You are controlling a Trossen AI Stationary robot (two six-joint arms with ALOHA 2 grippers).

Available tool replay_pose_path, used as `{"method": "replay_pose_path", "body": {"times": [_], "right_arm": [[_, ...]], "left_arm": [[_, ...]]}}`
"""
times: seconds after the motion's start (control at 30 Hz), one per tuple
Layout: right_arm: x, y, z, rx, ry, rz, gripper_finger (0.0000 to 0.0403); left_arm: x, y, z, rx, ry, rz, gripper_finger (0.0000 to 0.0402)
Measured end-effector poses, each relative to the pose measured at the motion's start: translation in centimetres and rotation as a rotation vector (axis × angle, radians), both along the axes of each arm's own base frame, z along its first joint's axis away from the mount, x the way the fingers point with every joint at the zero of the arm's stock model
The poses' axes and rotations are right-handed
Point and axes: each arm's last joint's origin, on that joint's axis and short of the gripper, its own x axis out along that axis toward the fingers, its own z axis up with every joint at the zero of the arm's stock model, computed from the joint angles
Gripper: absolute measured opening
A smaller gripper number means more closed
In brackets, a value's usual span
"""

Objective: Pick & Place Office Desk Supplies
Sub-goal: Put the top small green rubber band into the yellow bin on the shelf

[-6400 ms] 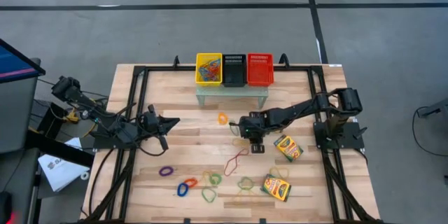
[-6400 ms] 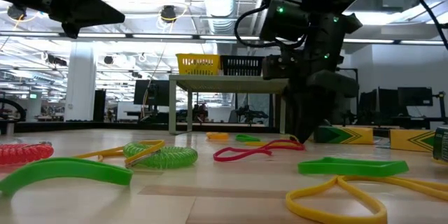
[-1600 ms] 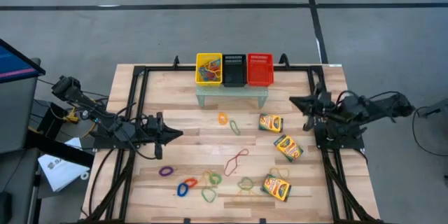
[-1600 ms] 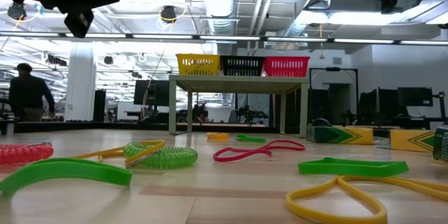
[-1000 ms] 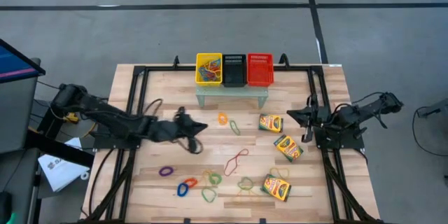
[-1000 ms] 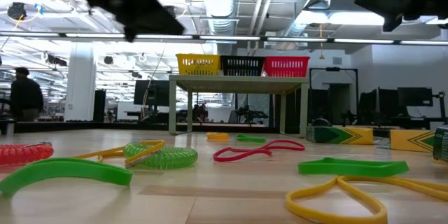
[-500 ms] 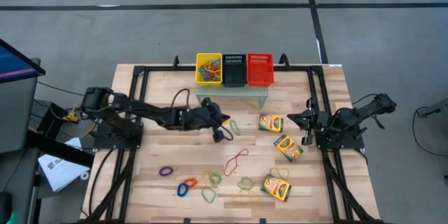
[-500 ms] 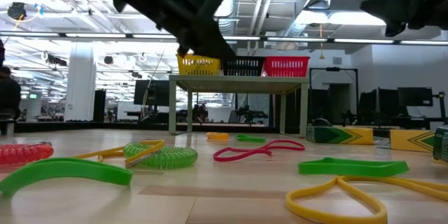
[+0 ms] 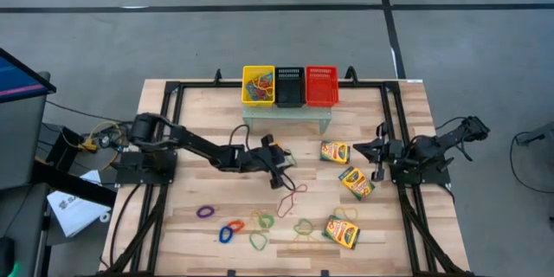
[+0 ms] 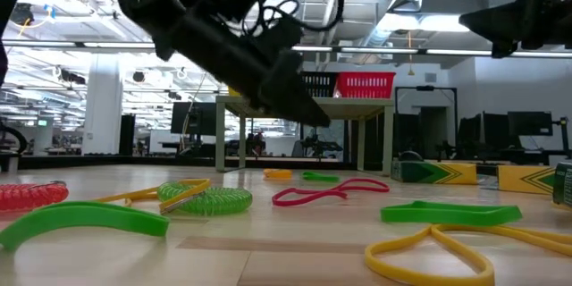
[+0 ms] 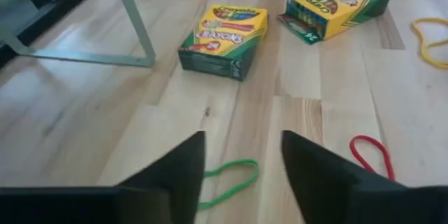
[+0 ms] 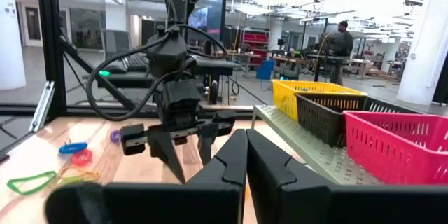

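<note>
Grey concrete floor surrounds my wooden counter (image 9: 199, 112) in the high view. My left end effector (image 9: 279, 170) is stretched to mid-counter, fingers parted and holding nothing; a green rubber band (image 9: 289, 157) lies just ahead of it, a red rubber band (image 9: 292, 197) just ahead to its right, and the nearest crayon box (image 9: 334, 152) sits further out to its right. Two more crayon boxes (image 9: 356, 183) lie beyond that. My right end effector (image 9: 376, 149) waits at the counter's right edge, fingers pressed together and empty, well apart from the left one.

From the low view, open office space stretches behind the counter. The left end effector (image 10: 299, 107) hangs above the surface, with the red band (image 10: 328, 192) lying below it and nearer the camera.

My left wrist view shows two dark fingers (image 11: 175, 168) spread apart, the green band (image 11: 227, 182) on the wood between them, and two crayon boxes (image 11: 225, 31) ahead.

In the right wrist view my own fingers (image 12: 231, 164) are together, and the yellow, black and red baskets (image 12: 392, 140) stand on a small stand beside them.
</note>
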Motion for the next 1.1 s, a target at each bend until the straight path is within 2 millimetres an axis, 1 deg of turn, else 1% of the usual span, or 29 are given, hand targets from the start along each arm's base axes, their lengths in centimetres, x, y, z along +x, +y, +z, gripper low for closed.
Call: {"method": "replay_pose_path", "body": {"times": [0.1, 0.2, 0.37, 0.5, 0.73, 1.0, 1.1], "right_arm": [[0.0, 0.0, 0.0, -0.004, 0.004, 0.000, 0.0004], [0.0, 0.0, -0.2, -0.020, 0.025, 0.000, 0.0004], [0.1, 0.1, -1.0, -0.034, 0.070, 0.002, 0.0004], [0.1, 0.1, -1.1, -0.016, 0.079, 0.003, 0.0004], [0.1, 0.1, -1.1, -0.009, 0.072, 0.003, 0.0004], [0.1, 0.1, -1.1, -0.007, 0.072, 0.003, 0.0004], [0.1, 0.1, -1.1, -0.007, 0.072, 0.003, 0.0004]], "left_arm": [[0.3, 0.0, -1.3, -0.004, 0.019, 0.004, 0.0226], [0.7, -0.1, -1.9, -0.002, 0.034, 0.003, 0.0239], [1.2, -0.2, -1.9, -0.008, 0.042, -0.066, 0.0225], [1.3, 0.2, -1.9, -0.030, 0.048, -0.087, 0.0213], [1.2, 1.4, -2.1, -0.041, 0.073, -0.072, 0.0213], [1.1, 1.1, -2.3, -0.040, 0.088, -0.080, 0.0210], [1.2, 1.1, -3.0, -0.040, 0.106, -0.080, 0.0210]]}}
